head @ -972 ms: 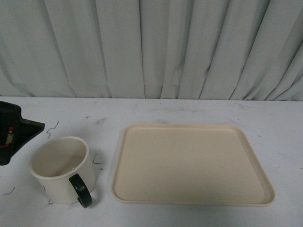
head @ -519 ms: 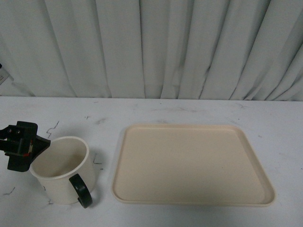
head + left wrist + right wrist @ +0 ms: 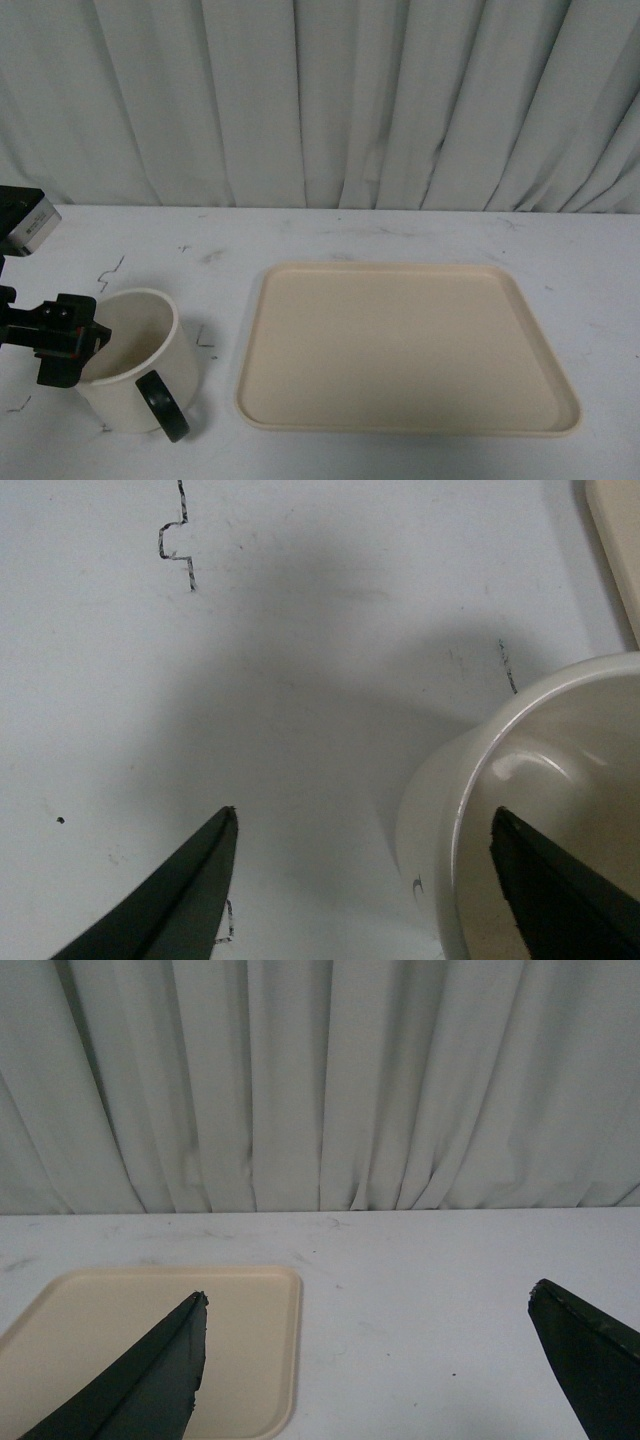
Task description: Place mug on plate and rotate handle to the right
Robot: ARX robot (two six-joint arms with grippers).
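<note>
The mug (image 3: 130, 360) stands on the surface (image 3: 300, 235) just left of the plate (image 3: 405, 345), close to its near left corner but not touching it. Its handle (image 3: 163, 405) points toward the robot and a little to the right. The left gripper (image 3: 70, 345) is at the mug's left side with its jaws spread. In the left wrist view one finger (image 3: 560, 890) is inside the mouth and the other (image 3: 185, 905) is outside over bare surface, so the mug's wall sits between them, and no pinch is made yet.

The step in hand looks like the grasp. To do it well, the gripper should go deep enough over the wall to bite more than the lip, then close squarely so the mug neither tips nor skids. The outer finger needs to draw in evenly, since a one-sided push would shove the mug toward the plate's rim. Taking the left wall leaves the handle free to swing right later.

The right gripper (image 3: 365, 1295) is spread too and holds nothing, above the surface beyond the plate's right edge, well apart from the mug.
</note>
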